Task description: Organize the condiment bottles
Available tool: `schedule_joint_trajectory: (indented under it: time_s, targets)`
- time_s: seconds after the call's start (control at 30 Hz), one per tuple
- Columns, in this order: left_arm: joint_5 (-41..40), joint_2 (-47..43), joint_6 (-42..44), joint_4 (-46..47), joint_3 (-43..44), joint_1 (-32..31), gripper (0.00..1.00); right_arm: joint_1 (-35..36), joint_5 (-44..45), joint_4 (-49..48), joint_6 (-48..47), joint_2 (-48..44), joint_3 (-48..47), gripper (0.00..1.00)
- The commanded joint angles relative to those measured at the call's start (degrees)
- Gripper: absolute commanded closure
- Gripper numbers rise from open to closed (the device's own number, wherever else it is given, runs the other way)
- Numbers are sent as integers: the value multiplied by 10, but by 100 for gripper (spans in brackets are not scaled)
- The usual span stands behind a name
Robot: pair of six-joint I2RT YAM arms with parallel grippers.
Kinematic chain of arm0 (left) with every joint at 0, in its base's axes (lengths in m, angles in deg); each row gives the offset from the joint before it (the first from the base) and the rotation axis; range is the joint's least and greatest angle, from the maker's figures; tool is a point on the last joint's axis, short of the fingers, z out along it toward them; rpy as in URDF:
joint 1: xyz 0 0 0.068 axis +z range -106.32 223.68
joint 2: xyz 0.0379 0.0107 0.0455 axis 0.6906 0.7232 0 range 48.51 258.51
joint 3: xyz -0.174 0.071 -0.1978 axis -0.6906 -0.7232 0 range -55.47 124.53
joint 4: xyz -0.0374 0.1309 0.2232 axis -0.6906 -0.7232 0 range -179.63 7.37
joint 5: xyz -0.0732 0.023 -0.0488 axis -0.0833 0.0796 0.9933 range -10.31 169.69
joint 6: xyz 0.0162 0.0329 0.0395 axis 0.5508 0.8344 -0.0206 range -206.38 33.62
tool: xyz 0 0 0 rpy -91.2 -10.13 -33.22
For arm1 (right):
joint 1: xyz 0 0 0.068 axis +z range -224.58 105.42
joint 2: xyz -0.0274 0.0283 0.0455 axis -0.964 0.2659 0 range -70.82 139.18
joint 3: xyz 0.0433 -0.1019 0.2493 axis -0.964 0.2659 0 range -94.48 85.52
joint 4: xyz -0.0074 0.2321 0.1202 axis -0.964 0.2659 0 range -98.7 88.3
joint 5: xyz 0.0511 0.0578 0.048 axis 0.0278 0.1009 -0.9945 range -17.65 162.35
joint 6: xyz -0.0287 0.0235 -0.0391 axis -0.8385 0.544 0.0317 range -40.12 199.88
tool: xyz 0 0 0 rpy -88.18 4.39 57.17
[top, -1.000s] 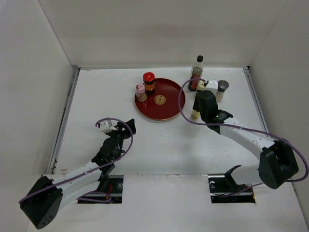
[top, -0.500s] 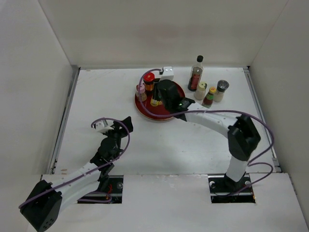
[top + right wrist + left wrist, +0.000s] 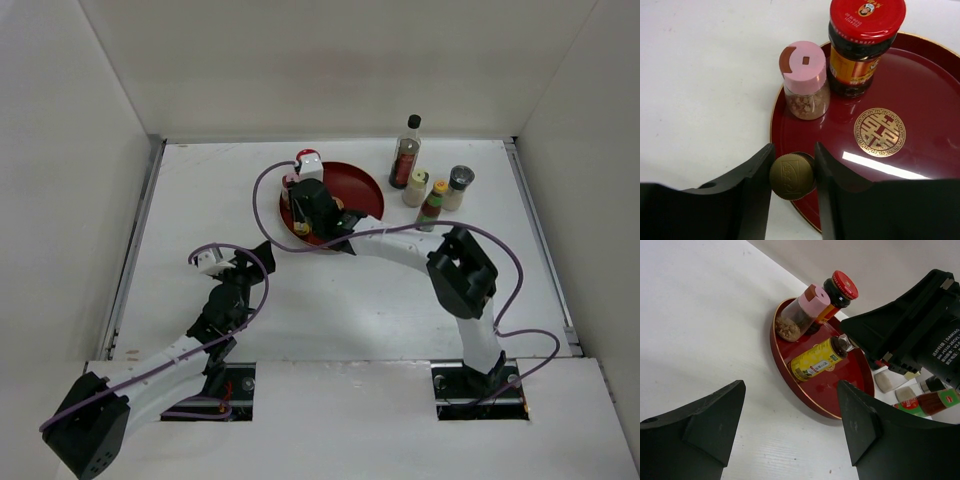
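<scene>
One yellow-labelled bottle (image 3: 816,359), gold ridged cap (image 3: 791,176)

Small bottle (image 3: 791,176): between the right claw's (image 3: 793,152) fingers, on the plate (image 3: 920,150).
Shaker (image 3: 805,82): just ahead of the claw.
Wide jar (image 3: 865,40): ahead, rightward.
</scene>
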Motion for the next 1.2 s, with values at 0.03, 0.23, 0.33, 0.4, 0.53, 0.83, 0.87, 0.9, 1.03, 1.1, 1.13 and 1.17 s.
schedule_joint_trajectory:
  time_s: [0.03,0.23,0.33,0.4,0.53,0.83,0.87,0.9,1.03,1.1,1.13,1.17]
  targets:
    - [4,1,-8,16,-16,4,27,16,21,-66,-9,5,-20,47]
    - [3,-2,-8,15,-17,6,27,19,15,-56,6,-37,-9,28]
    - [4,-5,-8,15,-18,6,27,19,5,-52,15,-87,13,21]
    - [4,-4,-9,15,-18,6,27,19,1,-52,20,-124,36,17]
    - [9,1,-9,15,-17,6,27,-21,2,-45,32,-245,130,10]
    - [17,17,-13,21,-13,7,26,-253,55,72,91,-472,318,10]
    - [16,17,-13,21,-14,8,26,-275,50,84,92,-474,323,9]
    - [18,16,-13,21,-14,11,26,-288,49,91,88,-472,325,9]
    - [19,11,-14,19,-16,12,26,-330,26,113,64,-433,316,1]
    - [20,25,-14,21,-12,13,26,-334,4,104,57,-418,310,0]
    - [20,26,-14,21,-12,15,26,-333,-3,100,53,-411,305,1]
    - [22,23,-14,19,-12,16,26,-332,-8,96,45,-403,299,1]
